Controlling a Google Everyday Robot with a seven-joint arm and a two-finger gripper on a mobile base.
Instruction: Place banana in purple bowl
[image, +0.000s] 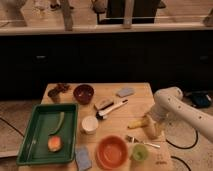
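Across the pale wooden tabletop (142, 100) it's a crowded field, set before a wall of dark cabinet fronts (100, 60) with a light counter ledge (100, 29) running above them. Pale floor shows on both sides, and a black cable (192, 144) loops over it at the right.

On the left sits the green tray (30, 150), carrying a long green vegetable (58, 123) and a round orange fruit (54, 144). Behind it, at the back edge, there's a brown clump (59, 90) I can't identify, and just beside that stands the purple bowl (83, 93), upright.

Mid-table, a black-and-white brush (112, 108) lies at a slant, with a grey-blue sponge (125, 92) behind it and a small white cup (89, 124) in front. Along the near edge: a blue sponge (83, 158), the orange-red bowl (111, 151), a small green cup (140, 153) and a metal utensil (142, 142).

Over on the right, the white arm (175, 102) bends down from the table's edge and the gripper (151, 128) is low over the wood. The banana (137, 123) lies on the table right at it, well apart from the purple bowl, with the brush between them. Whether the gripper has hold of the banana, I cannot tell.
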